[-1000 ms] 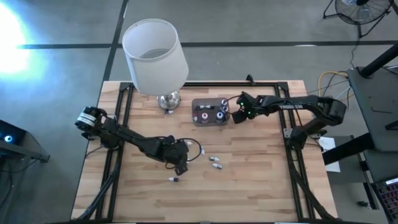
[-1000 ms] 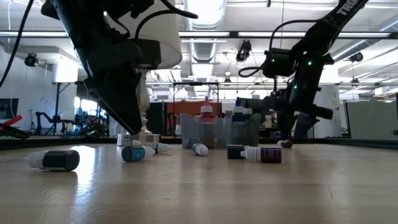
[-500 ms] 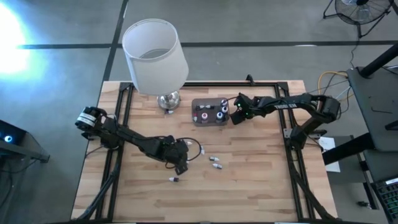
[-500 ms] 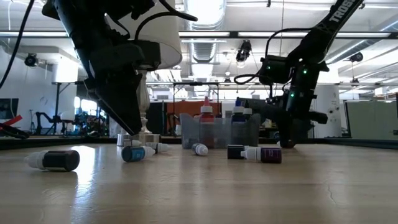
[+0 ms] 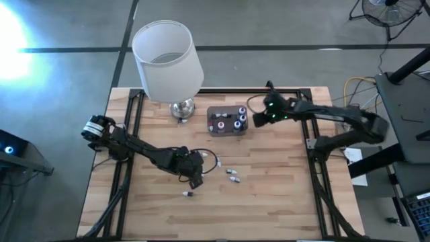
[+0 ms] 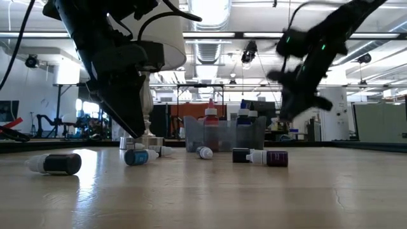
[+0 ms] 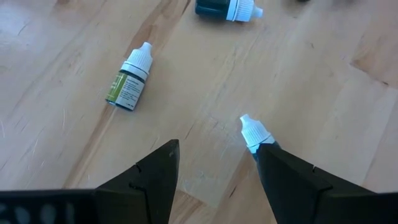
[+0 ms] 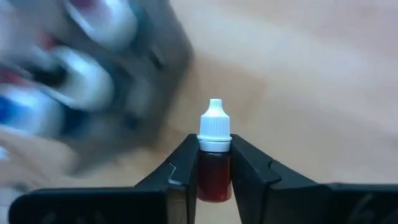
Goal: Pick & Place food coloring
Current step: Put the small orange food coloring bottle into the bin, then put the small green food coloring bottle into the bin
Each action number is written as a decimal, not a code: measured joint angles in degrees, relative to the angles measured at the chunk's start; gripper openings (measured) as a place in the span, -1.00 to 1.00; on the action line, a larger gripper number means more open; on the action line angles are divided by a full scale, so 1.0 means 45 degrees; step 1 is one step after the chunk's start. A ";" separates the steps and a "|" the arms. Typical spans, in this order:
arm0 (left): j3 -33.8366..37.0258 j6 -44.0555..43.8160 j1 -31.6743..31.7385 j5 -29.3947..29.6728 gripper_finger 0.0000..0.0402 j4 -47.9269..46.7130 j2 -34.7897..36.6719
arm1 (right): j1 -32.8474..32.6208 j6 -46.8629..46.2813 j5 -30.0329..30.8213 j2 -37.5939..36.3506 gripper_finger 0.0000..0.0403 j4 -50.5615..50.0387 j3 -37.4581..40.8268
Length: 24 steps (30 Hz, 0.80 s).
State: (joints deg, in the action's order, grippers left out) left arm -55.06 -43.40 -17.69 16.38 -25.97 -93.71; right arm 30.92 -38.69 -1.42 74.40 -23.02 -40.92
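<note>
The right claw (image 8: 214, 171) is squeezed tight on a little red bottle (image 8: 214, 168) of food coloring with a white cap. The bottle stands straight up between the two fingers, so I think it can go cap-up into the grey box (image 5: 227, 122). In the view from above, that claw (image 5: 257, 119) hangs at the right end of the box, near the top middle of the frame. The box already has a few bottles standing in it.

The left claw (image 7: 217, 165) is partly open and holds nothing. It hangs low over the wooden bench (image 5: 282, 195), in the lower middle of the frame from above. A bottle with a white tip (image 7: 254, 132) lies right by one of its fingers. I think that one is next to be picked.

A green-labelled bottle (image 7: 129, 82) lies nearby on its side. A dark teal bottle (image 7: 227, 7) lies farther off. From the low view, a dark bottle (image 6: 56, 163) lies alone at the left.

A big lamp (image 5: 168, 64) with a white shade stands beside the box, at the upper left of the bench.
</note>
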 joint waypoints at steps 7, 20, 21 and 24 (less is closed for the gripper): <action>0.0002 0.0356 0.0000 0.0014 -0.03 0.0226 0.0000 | -0.0246 -0.1695 0.0366 -0.1695 -0.68 0.4188 -0.0526; 0.0012 -0.0901 0.0028 0.0095 -0.03 -0.1774 0.0497 | -0.0874 -0.0504 -0.1522 0.2984 -0.10 0.2619 -0.4655; 0.0012 -0.0992 0.0049 0.0354 -0.03 -0.1807 0.0812 | -0.0921 -0.0173 -0.1184 0.2989 -0.05 0.2009 -0.4980; 0.0012 -0.0834 0.0210 0.1631 -0.03 -0.1984 0.1826 | -0.1140 0.1034 0.0014 0.2666 0.09 -0.0033 -0.5890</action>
State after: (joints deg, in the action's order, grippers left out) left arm -55.00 -47.15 -16.75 23.72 -34.89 -85.50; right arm 25.78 -34.04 -1.36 86.40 -23.17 -67.42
